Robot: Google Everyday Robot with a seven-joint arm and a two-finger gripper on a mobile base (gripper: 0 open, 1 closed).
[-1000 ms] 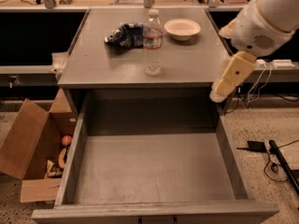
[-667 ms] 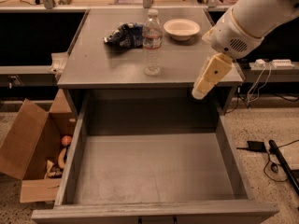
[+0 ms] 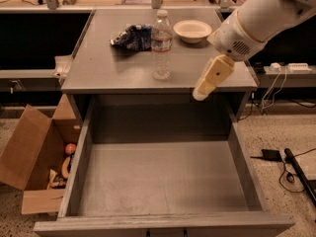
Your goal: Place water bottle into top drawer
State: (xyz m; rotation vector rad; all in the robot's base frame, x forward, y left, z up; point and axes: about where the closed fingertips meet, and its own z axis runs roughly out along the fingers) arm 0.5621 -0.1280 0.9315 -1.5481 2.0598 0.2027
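Water bottle (image 3: 161,46) upright on cabinet top (image 3: 108,68), ungrasped; gripper (image 3: 203,88) right of bottle, apart, grip state unclear; top drawer (image 3: 163,181) below bottle, open; grasp and placing remain

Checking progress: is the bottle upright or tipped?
Upright: the bottle stands cap-up on the cabinet top; the gripper hovers near its front edge.

White bowl (image 3: 192,31) and crumpled dark bag (image 3: 131,37) on cabinet top (image 3: 106,68), open cardboard box (image 3: 27,149) lower left, black cords (image 3: 298,174) lower right

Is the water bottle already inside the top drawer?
No, the water bottle stands upright on the cabinet top; the gripper hangs near its front edge.
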